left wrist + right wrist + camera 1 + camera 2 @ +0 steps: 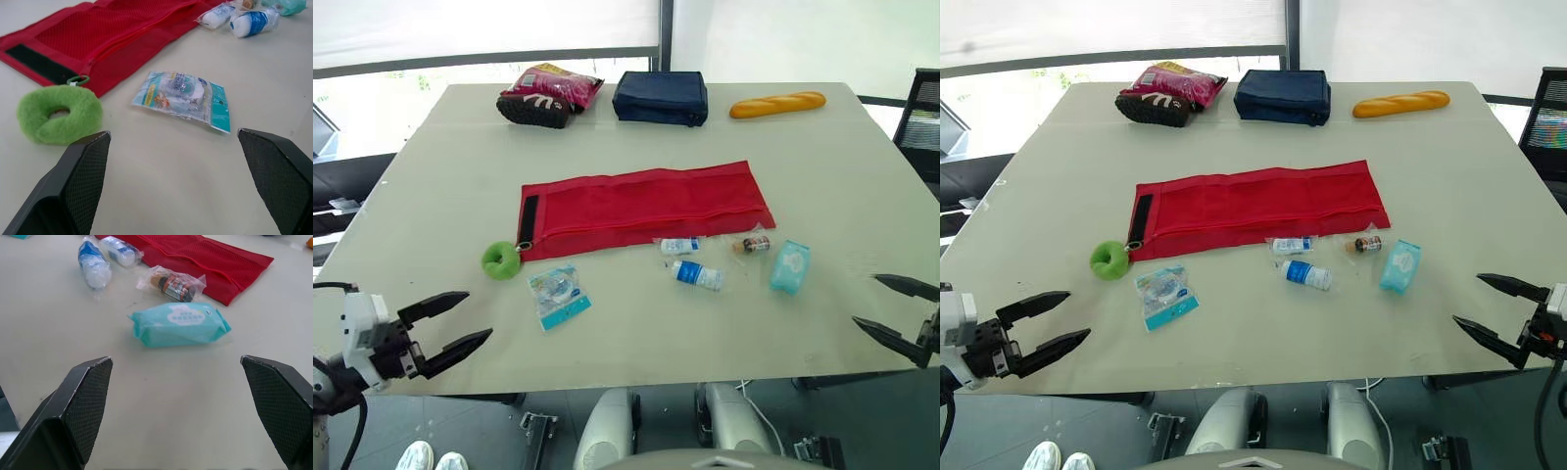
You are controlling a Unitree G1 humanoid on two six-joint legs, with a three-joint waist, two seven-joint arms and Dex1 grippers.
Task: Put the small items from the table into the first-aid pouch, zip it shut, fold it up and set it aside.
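Jaws wide apart on left gripper (480, 313) and right gripper (865, 299), clamping nothing, low at near counter (431, 176) edge. Red first-aid pouch (646, 208) flat at mid-counter, small items (695, 274) just beside its near edge. Look light, soft, slippery in crinkly wrappers; better to pinch wipes pack (790, 266) across its middle. Hard to judge zipper, open or shut.

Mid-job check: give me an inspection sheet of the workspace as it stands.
Surface: table, pale, no spills seen.
Job's things: red pouch unfolded flat, green ring at its zip pull; sachet, white bottle, blue-labelled bottle, brown vial and teal wipes pack lie outside it, on its near side.
Clutter: snack bag, navy case, bread loaf along the far edge.
Grippers: left gripper and right gripper at the near edge, jaws open, empty.
Cables: black cable by the left arm.
Surroundings: window behind; black chair to the right.
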